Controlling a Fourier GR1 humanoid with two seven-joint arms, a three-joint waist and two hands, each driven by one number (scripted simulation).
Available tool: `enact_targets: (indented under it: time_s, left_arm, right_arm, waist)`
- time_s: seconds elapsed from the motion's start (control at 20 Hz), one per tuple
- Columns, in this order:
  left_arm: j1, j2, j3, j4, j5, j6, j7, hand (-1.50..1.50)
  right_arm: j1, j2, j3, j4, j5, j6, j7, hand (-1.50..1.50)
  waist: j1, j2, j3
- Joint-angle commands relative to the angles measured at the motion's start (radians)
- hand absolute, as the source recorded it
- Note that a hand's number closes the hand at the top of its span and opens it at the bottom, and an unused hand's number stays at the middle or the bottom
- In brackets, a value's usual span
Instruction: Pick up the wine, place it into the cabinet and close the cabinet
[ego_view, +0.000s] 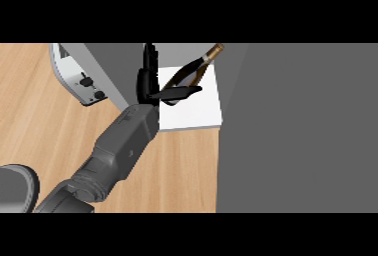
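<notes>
The wine (193, 71) lies tilted over the white cabinet shelf (199, 112), neck toward the far side. My left hand (159, 89) touches its lower end, thumb against the bottle, but I cannot tell whether the fingers grip it. I judge the placing nearly done; letting go and swinging the grey door (295, 130) shut remain. A toaster (81, 80) sits left of the cabinet.

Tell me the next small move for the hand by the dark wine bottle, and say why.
Probably draw the hand back toward the counter edge, away from the dark wine bottle with the gold neck. The bottle lies tilted on the white cabinet shelf, and the fingers look straight rather than wrapped round it, so it seems placed. The grey cabinet door needs a free path to close.
</notes>
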Motion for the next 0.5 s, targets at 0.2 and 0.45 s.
enact_targets:
  time_s: [0.2, 0.45]
  left_arm:
    - [0.112, 0.002, -0.103, -0.082, 0.118, -0.028, -0.009, -1.50]
    - [0.233, 0.002, -0.269, -0.272, 0.211, 0.039, 0.036, -1.50]
  right_arm:
    - [-0.065, -0.027, -0.042, -0.089, -0.072, -0.046, 0.119, -1.50]
    - [-0.003, -0.022, -0.055, -0.084, -0.054, -0.031, 0.060, -1.50]
  waist:
    - [0.016, -0.008, 0.000]
    - [0.041, -0.016, 0.001]
